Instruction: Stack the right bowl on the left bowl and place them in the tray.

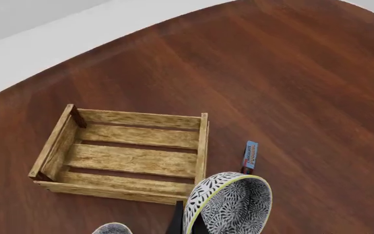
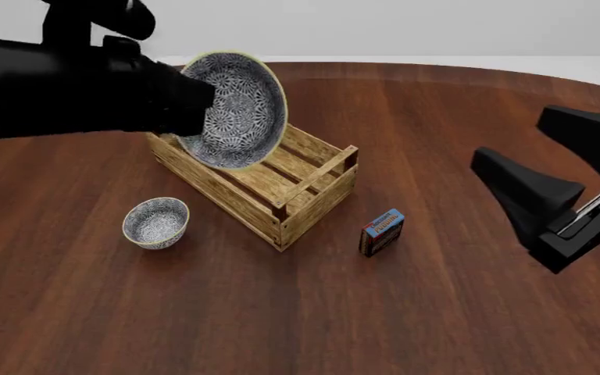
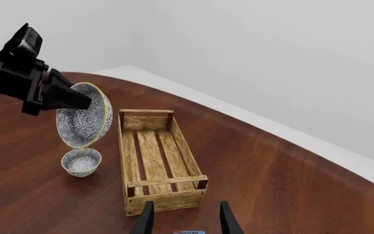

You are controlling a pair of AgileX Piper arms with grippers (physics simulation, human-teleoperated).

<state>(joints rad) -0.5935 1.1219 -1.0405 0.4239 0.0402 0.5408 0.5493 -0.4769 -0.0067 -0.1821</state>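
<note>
The right bowl [image 2: 235,109], white with a dense blue-grey pattern and a yellowish rim, hangs tilted on its side in the air over the near-left end of the tray [image 2: 311,176]. My left gripper [image 2: 191,98] is shut on its rim, which the left wrist view shows as the bowl [image 1: 229,204] pinched between dark fingers. The left bowl [image 2: 156,221] stands upright on the table left of the tray, apart from it. My right gripper [image 3: 185,214] is open and holds nothing, off to the right of the tray [image 3: 154,161]. The held bowl [image 3: 83,122] hangs above and to the right of the table bowl [image 3: 81,162].
A small blue-and-red box [image 2: 381,231] stands on the table just right of the tray's near corner. The round dark-wood table [image 2: 279,312] ends at a curved far edge with white floor beyond.
</note>
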